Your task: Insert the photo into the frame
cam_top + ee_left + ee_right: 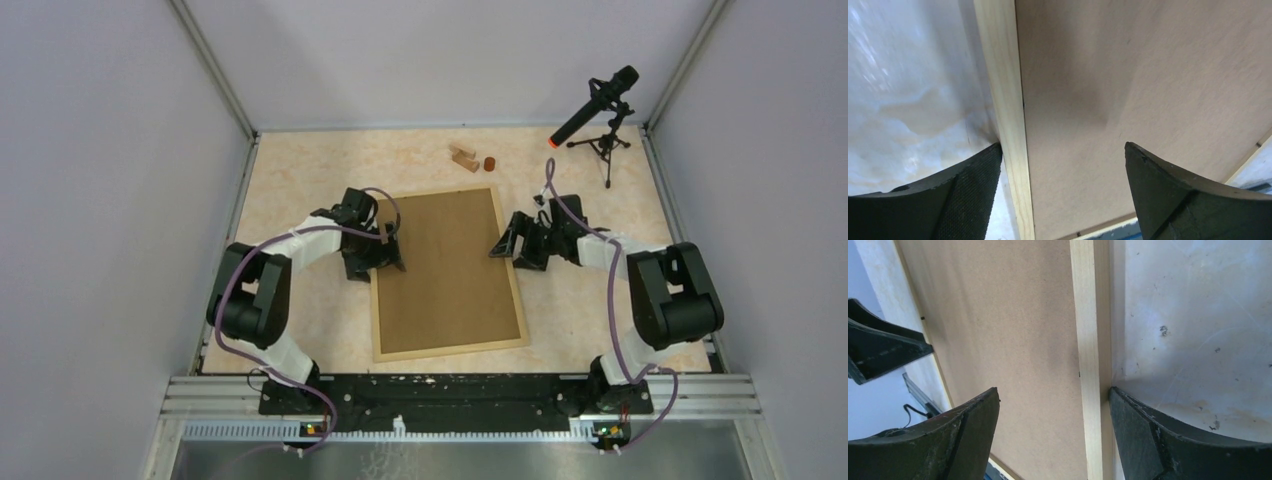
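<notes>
Left pincer [1063,146] and right pincer [1053,389], both released, straddle opposite rails of the frame [447,275].

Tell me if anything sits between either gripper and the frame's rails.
Nothing visible does. The left gripper straddles the left rail of the frame with its jaws open, and the right gripper straddles the right rail the same way. The frame lies back-up with its brown board showing; the photo is not in view.
</notes>
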